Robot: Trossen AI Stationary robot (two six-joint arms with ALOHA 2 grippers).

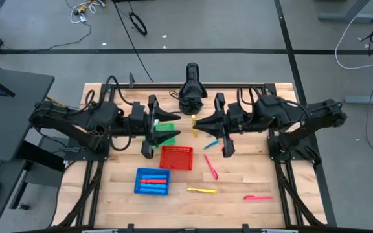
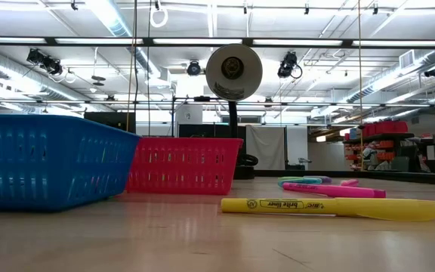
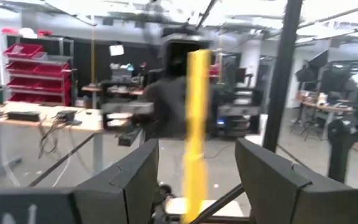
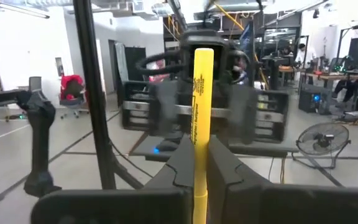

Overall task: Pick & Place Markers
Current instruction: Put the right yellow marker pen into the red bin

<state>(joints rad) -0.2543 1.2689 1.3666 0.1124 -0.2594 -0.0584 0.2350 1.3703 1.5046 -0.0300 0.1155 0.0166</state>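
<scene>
1. The right gripper (image 4: 194,180) has its jaws clamped on a yellow marker (image 1: 193,125), held upright above the worktop's (image 1: 238,194) middle, toward its rear edge.
2. The left gripper (image 3: 194,174) faces it, jaws wide either side of the marker, apparently ready for a handover.
3. Three baskets: green (image 1: 167,134), red (image 1: 176,157), blue (image 1: 152,182).
4. The blue basket holds some markers; several lie loose on the worktop.
</scene>
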